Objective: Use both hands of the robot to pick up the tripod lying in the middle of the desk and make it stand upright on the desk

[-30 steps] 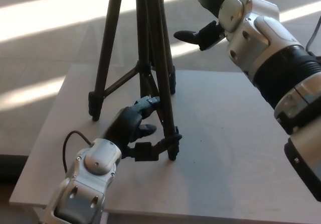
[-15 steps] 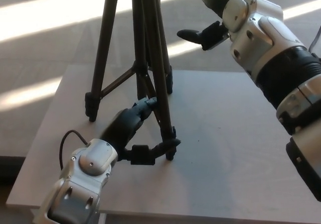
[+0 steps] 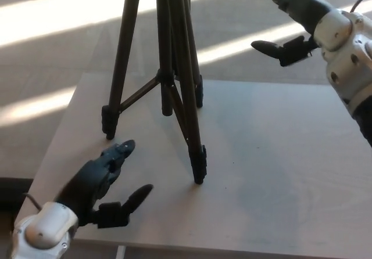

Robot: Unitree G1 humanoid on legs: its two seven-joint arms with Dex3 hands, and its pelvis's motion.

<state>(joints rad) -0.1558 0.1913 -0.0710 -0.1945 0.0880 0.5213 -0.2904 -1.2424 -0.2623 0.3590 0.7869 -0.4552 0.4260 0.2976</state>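
Both hands have drawn back from the one tripod [image 3: 174,67] since the earlier frame. It stands upright on the desk [image 3: 273,154], long axis vertical, three legs spread, feet down. Left hand [image 3: 102,180], low beside the front leg, and right hand [image 3: 293,24], raised well apart: fingers released, holding nothing.

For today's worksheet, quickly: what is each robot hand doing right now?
Left hand: open, holding nothing, apart from the tripod.
Right hand: open, holding nothing.
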